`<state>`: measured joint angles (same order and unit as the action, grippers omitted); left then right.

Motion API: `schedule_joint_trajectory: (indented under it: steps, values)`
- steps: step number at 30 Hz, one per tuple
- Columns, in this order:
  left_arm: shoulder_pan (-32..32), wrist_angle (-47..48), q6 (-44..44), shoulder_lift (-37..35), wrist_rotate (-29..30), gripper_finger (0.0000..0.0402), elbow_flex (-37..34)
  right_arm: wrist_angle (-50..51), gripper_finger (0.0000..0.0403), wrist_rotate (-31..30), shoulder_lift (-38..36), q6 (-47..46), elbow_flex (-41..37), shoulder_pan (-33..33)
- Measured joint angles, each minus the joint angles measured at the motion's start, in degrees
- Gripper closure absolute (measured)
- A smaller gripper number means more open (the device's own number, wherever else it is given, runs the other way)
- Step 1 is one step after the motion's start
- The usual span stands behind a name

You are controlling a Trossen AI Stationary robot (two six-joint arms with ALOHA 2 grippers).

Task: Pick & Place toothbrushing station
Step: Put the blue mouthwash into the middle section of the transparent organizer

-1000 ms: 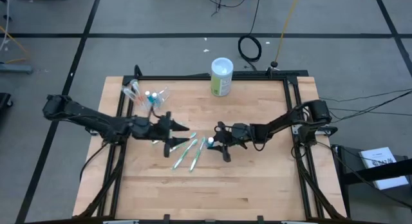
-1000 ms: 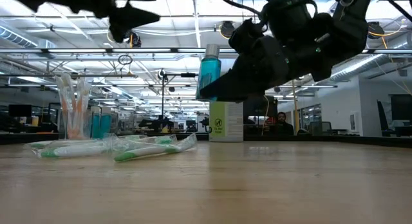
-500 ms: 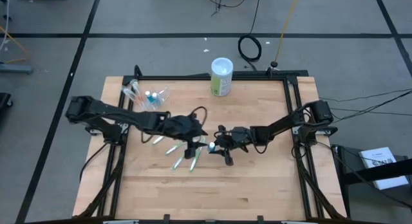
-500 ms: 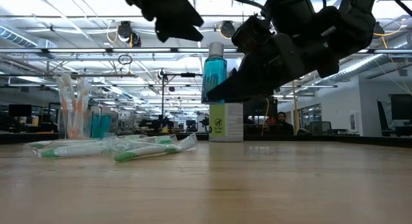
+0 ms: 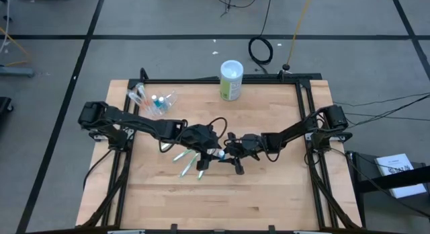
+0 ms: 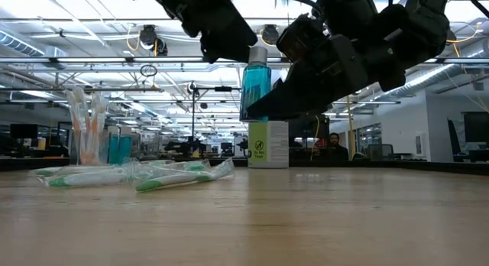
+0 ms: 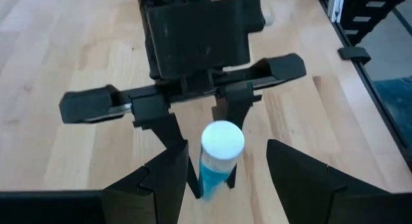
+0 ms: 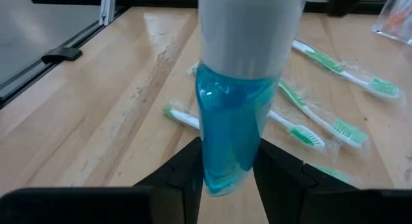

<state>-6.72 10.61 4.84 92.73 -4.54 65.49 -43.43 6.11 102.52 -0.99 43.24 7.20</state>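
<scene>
a: what is held by the right gripper (image 8: 226, 176)?
b: a blue tube (image 8: 233, 121) with a white cap (image 7: 223, 138) is clamped upright between its fingers (image 8: 280, 169), above mid-table (image 5: 269, 193). in the low view the tube (image 6: 254, 86) is seen lifted clear of the wood.

a: and the left gripper (image 7: 225, 169)?
b: it is placed just at the tube, facing the right gripper; its jaws are spread to either side of the tube, which is not gripped by them. in the high view the two grippers (image 5: 216, 153) are shown nearly touching at mid-table.

a: where is the cup (image 5: 139, 94) located?
b: at the table's far left corner, well apart from both grippers, with brushes and small tubes (image 5: 158, 101) beside it; in the low view brushes (image 6: 88, 128) are seen standing in it.

a: what else is shown?
b: wrapped green-and-white toothbrushes (image 5: 185, 163) are laid loose on the wood just beside the left gripper, and a canister (image 5: 231, 80) is set at the far edge.
</scene>
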Motion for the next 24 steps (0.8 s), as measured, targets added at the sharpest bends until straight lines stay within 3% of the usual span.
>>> schedule_joint_trajectory:
  steps: [24]
  values:
    - [0.33,-4.24,-2.93,-0.02,-3.34,0.0186,-0.35,-1.31,0.0287,0.00,0.00,0.00,0.00,0.05]
